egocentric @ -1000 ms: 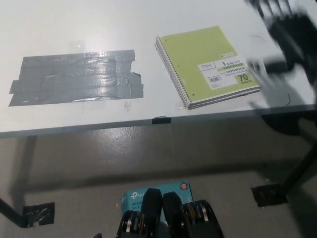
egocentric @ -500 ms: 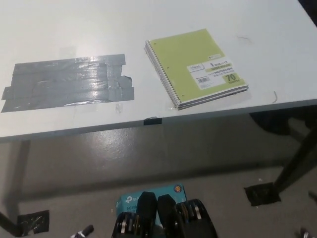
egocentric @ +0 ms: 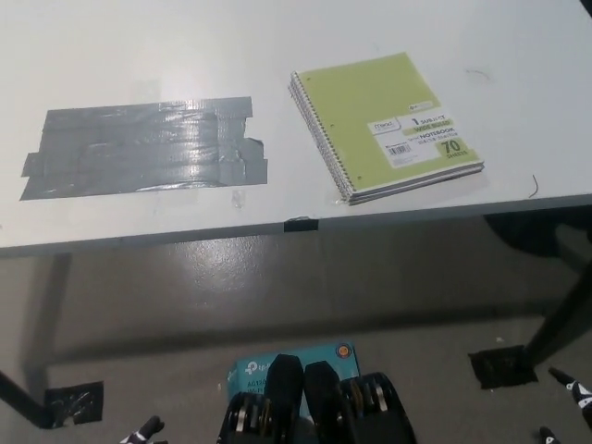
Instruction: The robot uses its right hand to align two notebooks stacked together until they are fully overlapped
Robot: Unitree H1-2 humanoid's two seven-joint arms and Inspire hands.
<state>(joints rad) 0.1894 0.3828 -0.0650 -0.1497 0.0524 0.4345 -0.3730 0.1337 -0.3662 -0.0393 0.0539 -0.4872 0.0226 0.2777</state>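
Note:
Two spiral notebooks [egocentric: 384, 125] with a light green cover on top lie stacked on the white table [egocentric: 277, 55], near its front edge at the right. Their edges sit nearly flush, with only thin page edges showing along the front and left. Only a sliver of my black right hand [egocentric: 572, 387] shows at the bottom right corner, below the table and well clear of the notebooks. At the bottom left edge a small part of my black left hand [egocentric: 141, 432] peeks in. Neither hand touches anything.
A patch of grey tape [egocentric: 143, 148] covers the table's left part. A small black mark [egocentric: 301, 224] sits on the front edge. On the floor below are a teal box [egocentric: 296, 359], tape patches [egocentric: 504, 365] and a dark table leg [egocentric: 560, 319].
My right hand, blurred above the table right of the notebooks a second ago, has dropped below the table to the bottom right corner. The camera view shifted slightly; the notebooks stayed put.

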